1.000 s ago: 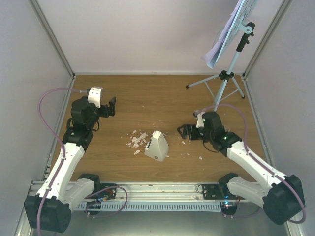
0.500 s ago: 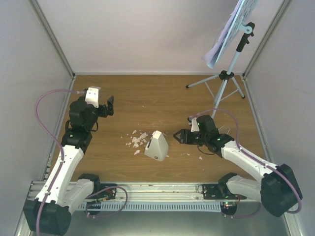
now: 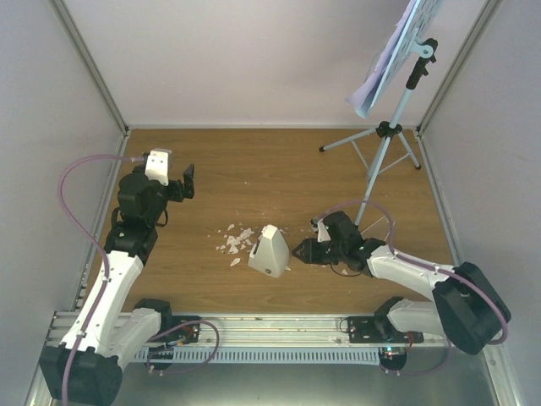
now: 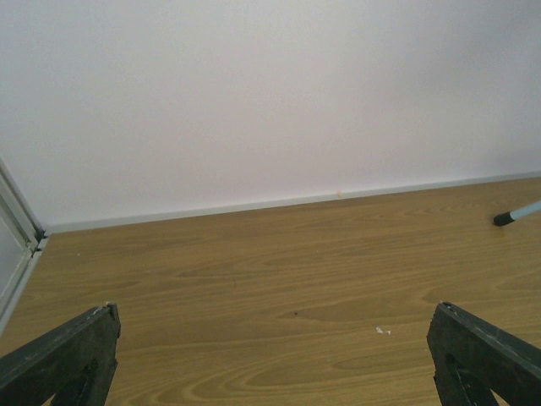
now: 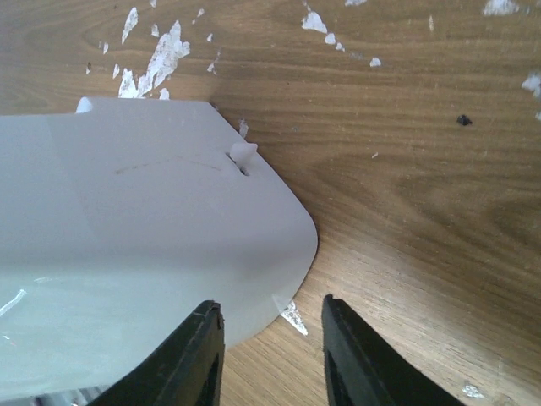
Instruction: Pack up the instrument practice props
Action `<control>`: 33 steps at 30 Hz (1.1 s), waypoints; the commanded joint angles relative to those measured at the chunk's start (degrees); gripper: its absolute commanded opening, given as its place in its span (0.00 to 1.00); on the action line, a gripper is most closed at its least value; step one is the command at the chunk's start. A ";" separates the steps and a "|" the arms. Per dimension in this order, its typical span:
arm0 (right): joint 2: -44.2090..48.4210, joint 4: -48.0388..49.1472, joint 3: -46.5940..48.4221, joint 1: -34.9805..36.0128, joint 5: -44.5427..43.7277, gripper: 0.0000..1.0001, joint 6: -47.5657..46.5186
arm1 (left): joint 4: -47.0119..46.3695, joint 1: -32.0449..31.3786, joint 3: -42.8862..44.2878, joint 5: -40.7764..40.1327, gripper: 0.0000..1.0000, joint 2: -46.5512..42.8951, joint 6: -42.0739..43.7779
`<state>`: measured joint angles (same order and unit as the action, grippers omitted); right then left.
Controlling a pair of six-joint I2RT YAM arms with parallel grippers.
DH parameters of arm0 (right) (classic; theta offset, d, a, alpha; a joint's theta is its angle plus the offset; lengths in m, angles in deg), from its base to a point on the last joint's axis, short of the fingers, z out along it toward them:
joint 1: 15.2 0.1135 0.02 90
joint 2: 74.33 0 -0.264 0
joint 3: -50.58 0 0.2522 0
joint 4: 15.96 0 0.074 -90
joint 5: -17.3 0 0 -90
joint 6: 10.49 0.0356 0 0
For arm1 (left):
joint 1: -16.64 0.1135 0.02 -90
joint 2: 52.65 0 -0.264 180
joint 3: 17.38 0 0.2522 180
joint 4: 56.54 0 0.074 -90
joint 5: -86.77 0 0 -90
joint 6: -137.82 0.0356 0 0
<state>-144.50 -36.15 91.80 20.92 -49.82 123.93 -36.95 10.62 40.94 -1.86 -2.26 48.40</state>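
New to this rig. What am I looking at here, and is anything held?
Two robot arms bolted to a wooden table, each ending in a two-finger gripper. The wide picture looks down from above and behind; the other two come from wrist cameras. The left gripper is open, facing bare wood and wall. The right gripper is partly closed, low, at a rounded corner of the white pyramid metronome, not clamped. White scraps lie beside it. A pale blue music stand with sheet-music pages stands far right. Nothing is held.
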 commanded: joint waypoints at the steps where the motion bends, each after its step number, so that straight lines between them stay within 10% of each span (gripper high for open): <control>1: -3.60 7.70 -1.13 0.52 1.65 0.31 1.34 | -1.67 -0.30 0.68 -0.27 0.99 -0.17 -0.30; 19: -25.11 13.76 16.16 1.50 0.46 0.31 -12.30 | -2.70 -0.55 -1.47 -0.86 0.99 -1.42 2.00; 27: -17.73 8.50 14.88 1.49 -9.46 0.39 -11.06 | -2.16 -0.91 -0.95 0.60 0.99 -1.37 1.71; 33: -6.39 -2.66 15.09 2.44 -16.00 0.65 -6.89 | -1.44 -0.92 -0.23 0.77 0.99 -2.05 1.39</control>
<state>-156.48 -30.43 105.55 22.28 -59.59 114.49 -36.91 10.14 40.07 -1.56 -3.12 49.80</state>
